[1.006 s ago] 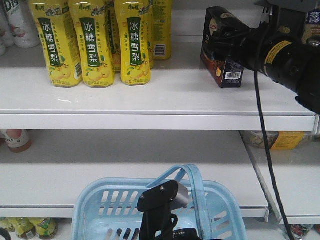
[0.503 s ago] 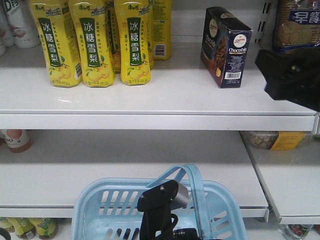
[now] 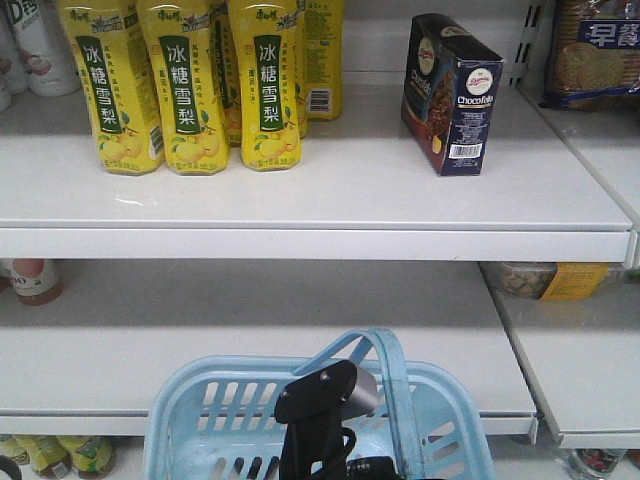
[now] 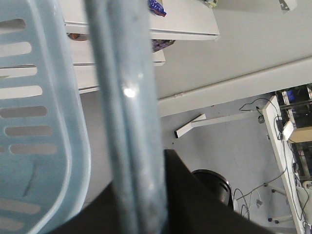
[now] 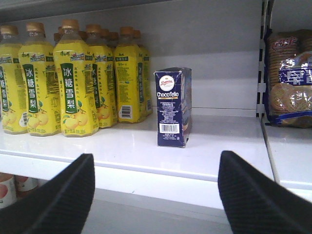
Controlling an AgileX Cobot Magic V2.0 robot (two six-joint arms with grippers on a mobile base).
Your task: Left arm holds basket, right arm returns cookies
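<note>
1. One box of cookies (image 3: 452, 92) now stands upright and alone on the top shelf (image 3: 330, 205), right of the yellow drink bottles (image 3: 190, 85) and left of the wrapped biscuit pack (image 3: 592, 55), touching neither.
2. A second ago my right arm had the box in its grip at that spot; half a second ago it had let go and was backing off at the right edge; now it is gone from the front view altogether.
3. From the right wrist camera I see the right gripper (image 5: 156, 192) spread wide with nothing between its two dark fingers (image 5: 58, 195), and the box (image 5: 173, 107) well apart, facing me on the shelf.
4. My left arm (image 3: 325, 410) sits at the basket (image 3: 200, 410) below, unchanged across the last second. Its wrist view shows the basket handle (image 4: 129, 122) running into a dark gripper part at the bottom, so I judge it clamped on the handle, though the jaws themselves are not plain to see.
5. The visible part of the basket floor looks bare.
6. My reading: the return is done. What remains, if anything, is parking the right arm while the left holds steady.
</note>
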